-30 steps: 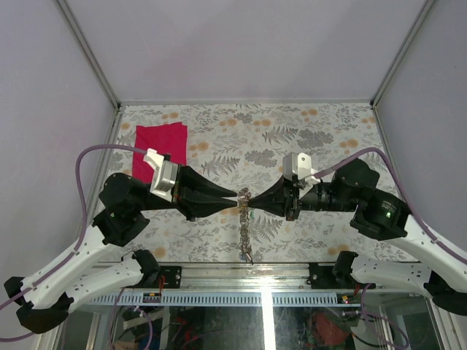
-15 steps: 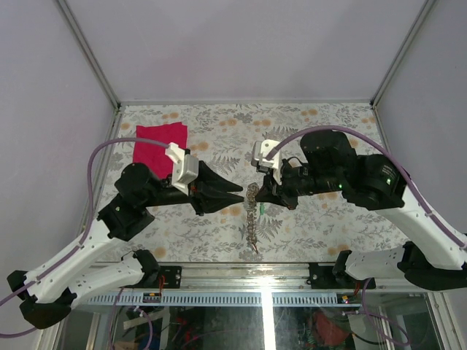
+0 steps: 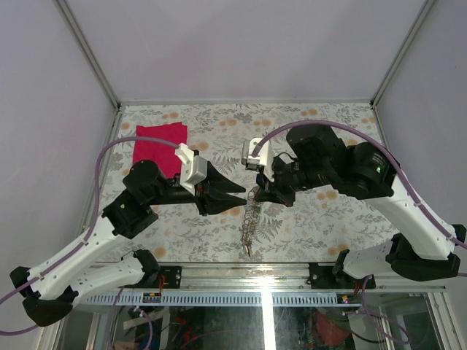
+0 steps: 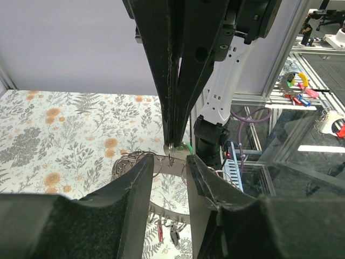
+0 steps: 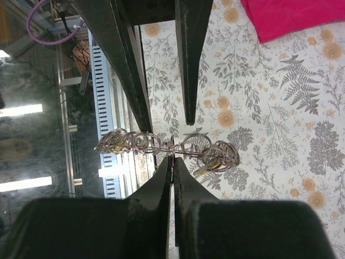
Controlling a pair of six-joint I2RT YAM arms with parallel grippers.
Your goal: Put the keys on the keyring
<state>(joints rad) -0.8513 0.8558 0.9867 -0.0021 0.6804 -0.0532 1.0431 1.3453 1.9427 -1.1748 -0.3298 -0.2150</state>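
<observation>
The keyring [image 3: 249,219] hangs edge-on over the table's near middle. My right gripper [image 3: 256,197] is shut on a small wire ring at its rim. The right wrist view shows its closed fingertips [image 5: 172,158] pinching that ring, with the keyring [image 5: 141,144] edge-on and a cluster of keys [image 5: 211,164], yellow and red showing. My left gripper [image 3: 242,198] is open just left of it. In the left wrist view its fingers [image 4: 135,186] point at the grey flat keyring [image 4: 161,164] without touching it. Small keys [image 4: 160,233] hang from the lower rim.
A red cloth [image 3: 159,146] lies flat at the table's far left and shows in the right wrist view [image 5: 291,16]. The table's metal front rail [image 3: 241,275] runs just below the hanging ring. The floral tablecloth [image 3: 321,131] covers the table.
A second ago both grippers met at the ring. My left gripper has opened and let go. My right arm has swung left, holding the ring alone, which now hangs just beyond the left fingertips.
</observation>
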